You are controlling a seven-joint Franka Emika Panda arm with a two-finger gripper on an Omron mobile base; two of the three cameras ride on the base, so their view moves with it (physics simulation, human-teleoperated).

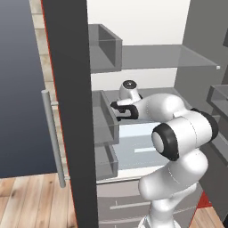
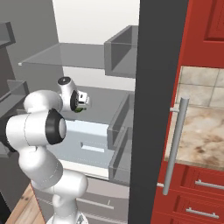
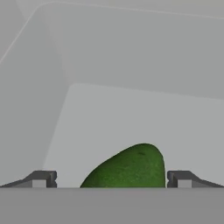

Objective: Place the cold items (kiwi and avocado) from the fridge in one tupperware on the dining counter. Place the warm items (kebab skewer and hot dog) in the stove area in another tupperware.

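A dark green avocado [image 3: 131, 168] lies on the grey fridge shelf [image 3: 144, 113], right between my two fingertips. My gripper [image 3: 111, 179] is open, with one finger on each side of the fruit and not pressing on it. In the right base view a sliver of the avocado [image 2: 78, 109] peeks out under the gripper [image 2: 84, 103], which is reached into the middle shelf of the fridge. From the left side the gripper [image 1: 116, 108] points down at the shelf. The kiwi, kebab skewer, hot dog and tupperware are out of view.
A glass shelf [image 1: 169, 55] runs above the hand. Clear door bins [image 1: 104, 46] hang on the open fridge door [image 1: 69, 111], beside its long handle [image 1: 53, 138]. A pale drawer [image 2: 87, 135] sits below the arm. Red cabinets and a marble counter [image 2: 205, 127] stand to the right.
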